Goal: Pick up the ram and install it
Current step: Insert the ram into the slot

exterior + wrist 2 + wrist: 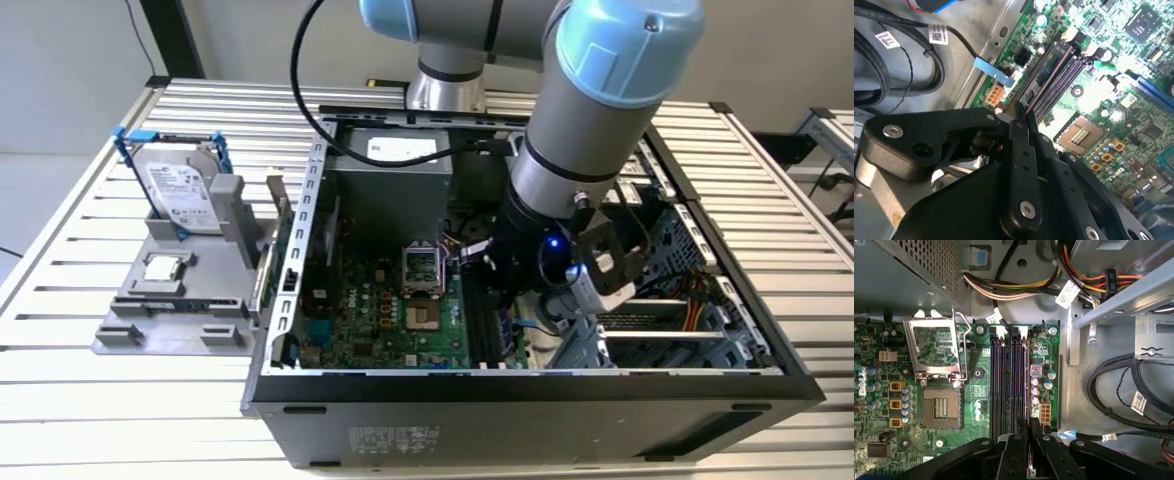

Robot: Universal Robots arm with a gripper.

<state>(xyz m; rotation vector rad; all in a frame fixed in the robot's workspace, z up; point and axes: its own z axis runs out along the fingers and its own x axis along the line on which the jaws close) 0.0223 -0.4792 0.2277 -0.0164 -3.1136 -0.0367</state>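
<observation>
Black gripper (1021, 125) (arm reaching down into the case (534, 395)) pinches the ram (1046, 82) over its slot

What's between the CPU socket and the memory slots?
In the first wrist view, green motherboard with two small capacitors lies between CPU socket and memory slots.

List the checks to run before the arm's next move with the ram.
1. Grip on the ram: ok, its thin edge sits between the shut fingers of the gripper.
2. The ram parallel to the memory slots: ok.
3. Slots free of other sticks: ok.
4. Slot latches open: cannot tell.
5. Black cables clear of the slots: ok, they lie beside the board.
6. The ram seated: cannot tell.
</observation>
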